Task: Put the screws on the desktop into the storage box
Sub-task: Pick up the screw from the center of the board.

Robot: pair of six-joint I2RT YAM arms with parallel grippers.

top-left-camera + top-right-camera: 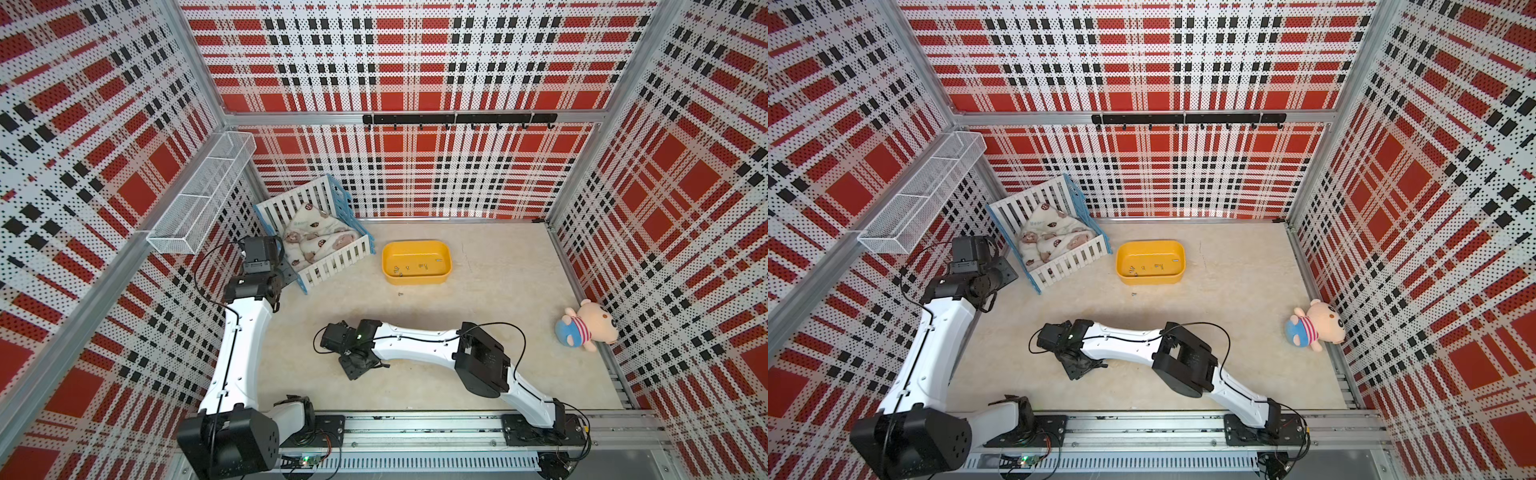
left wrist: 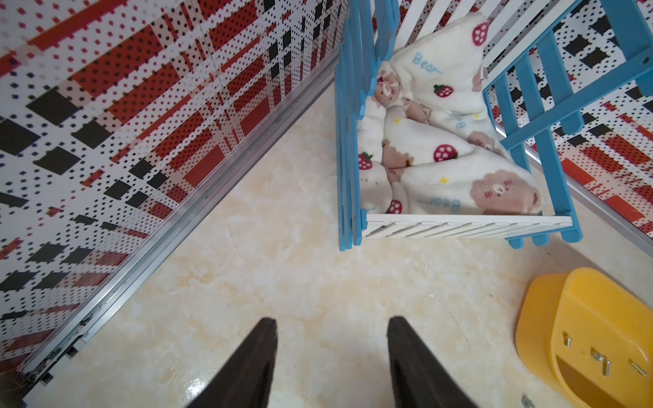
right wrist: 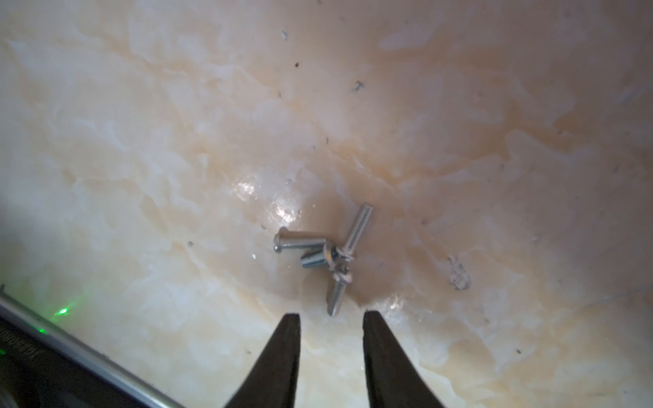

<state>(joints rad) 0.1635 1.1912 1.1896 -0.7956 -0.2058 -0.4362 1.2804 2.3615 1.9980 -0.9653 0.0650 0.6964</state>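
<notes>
We judge the screws (image 3: 323, 252) light, rigid, slippery; the right end effector (image 3: 332, 319), spread and empty, should pinch one shank; the left end effector (image 2: 332, 319) hangs spread too.

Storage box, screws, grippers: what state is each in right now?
Storage box: upright on the desktop, several screws inside.
Screw pile: lying touching on the desktop, ungripped.
Lone screw: on the desktop just outside the box.
Left gripper: open, empty.
Right gripper: open, empty, tips just short of the pile.
</notes>
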